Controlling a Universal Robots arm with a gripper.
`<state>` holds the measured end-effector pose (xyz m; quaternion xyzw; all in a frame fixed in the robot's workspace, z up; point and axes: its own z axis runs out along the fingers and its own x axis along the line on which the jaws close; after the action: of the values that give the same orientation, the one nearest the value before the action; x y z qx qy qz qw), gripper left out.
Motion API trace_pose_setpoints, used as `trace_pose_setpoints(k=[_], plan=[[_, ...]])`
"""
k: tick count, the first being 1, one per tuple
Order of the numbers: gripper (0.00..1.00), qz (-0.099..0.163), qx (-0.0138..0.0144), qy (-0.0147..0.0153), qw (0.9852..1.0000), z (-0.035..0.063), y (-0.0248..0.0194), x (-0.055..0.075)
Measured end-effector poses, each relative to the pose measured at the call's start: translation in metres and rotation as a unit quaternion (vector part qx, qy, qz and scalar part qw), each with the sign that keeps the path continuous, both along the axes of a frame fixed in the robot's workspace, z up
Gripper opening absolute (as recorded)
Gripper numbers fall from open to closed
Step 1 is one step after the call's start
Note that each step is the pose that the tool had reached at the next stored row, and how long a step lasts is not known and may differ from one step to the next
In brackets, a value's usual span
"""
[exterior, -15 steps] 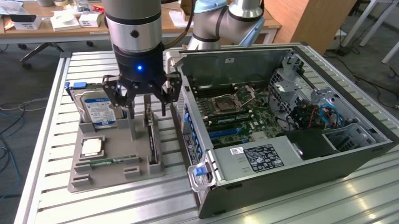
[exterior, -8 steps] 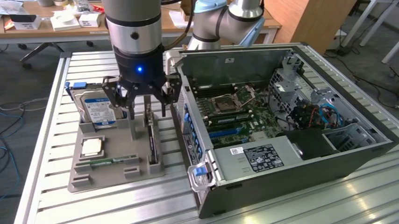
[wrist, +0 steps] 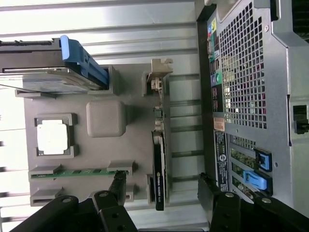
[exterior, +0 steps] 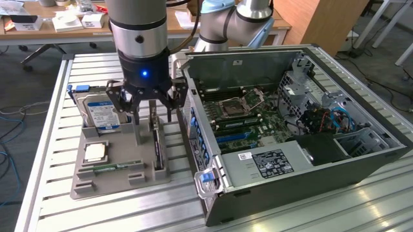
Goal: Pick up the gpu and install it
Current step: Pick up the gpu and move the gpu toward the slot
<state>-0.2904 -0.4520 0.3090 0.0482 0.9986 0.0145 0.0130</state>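
Your gripper hangs with its jaws spread wide, one on each side of the gpu and clear of it. The gpu stands on edge in the gray tray, between the hard drive and the open case.

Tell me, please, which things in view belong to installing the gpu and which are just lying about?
Part of the job: gpu, on edge in the grey holder; open pincer, above it; open computer case.
Just lying about: hard drive, processor, memory stick, all in the same holder.
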Motion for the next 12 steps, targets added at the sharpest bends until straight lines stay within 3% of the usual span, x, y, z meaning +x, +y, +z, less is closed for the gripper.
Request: trace_pose_setpoints(k=[12], plan=[[0.71, 0.0, 0.0, 0.0, 1.0, -0.0068, 0.0, -0.0004]])
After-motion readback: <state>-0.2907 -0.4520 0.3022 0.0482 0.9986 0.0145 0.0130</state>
